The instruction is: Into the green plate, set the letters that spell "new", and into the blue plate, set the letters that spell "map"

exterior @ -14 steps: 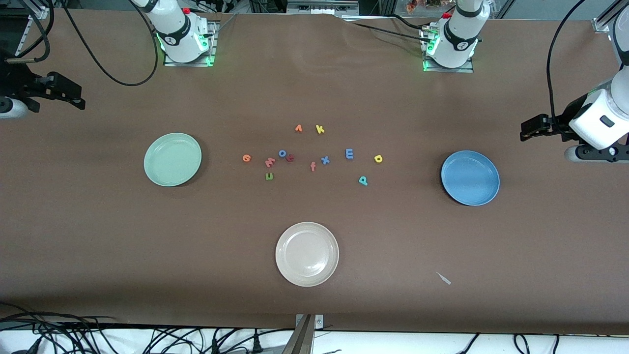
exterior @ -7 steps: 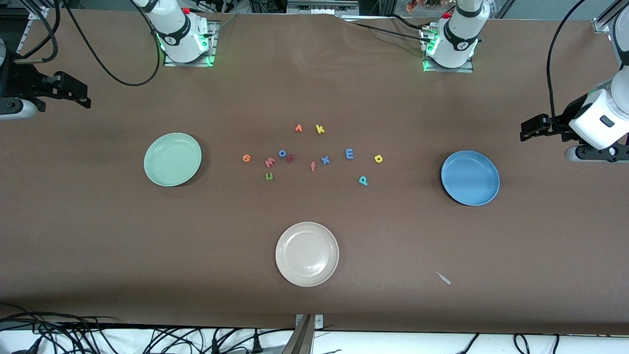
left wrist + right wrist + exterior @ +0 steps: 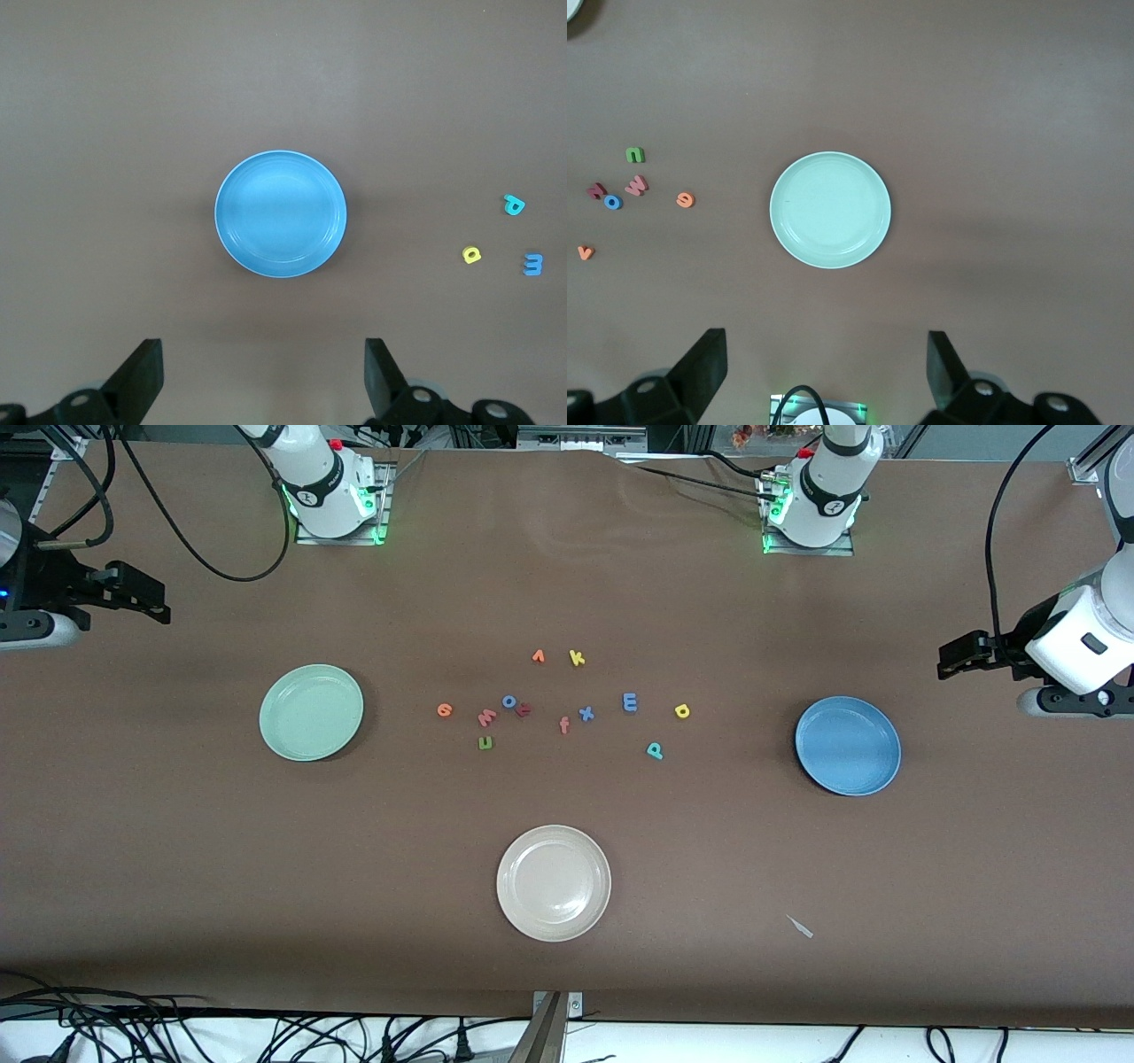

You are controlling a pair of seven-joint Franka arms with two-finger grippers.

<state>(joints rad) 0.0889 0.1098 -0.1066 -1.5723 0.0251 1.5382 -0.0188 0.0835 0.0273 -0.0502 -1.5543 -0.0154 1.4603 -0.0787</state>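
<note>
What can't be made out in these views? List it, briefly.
- Dark red letter beside the blue o: front view, too small to read.
- Cream plate: right wrist view, cut off by the picture's corner.
- Left gripper and right gripper, both open, over bare table: wrist views, bodies cut off by the picture's edge.

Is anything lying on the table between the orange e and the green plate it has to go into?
Nothing visible does. The orange e is the letter of the cluster closest to the green plate, with only bare table between them. The pinkish-red w and olive-green n lie toward the left arm's end from it.
</note>
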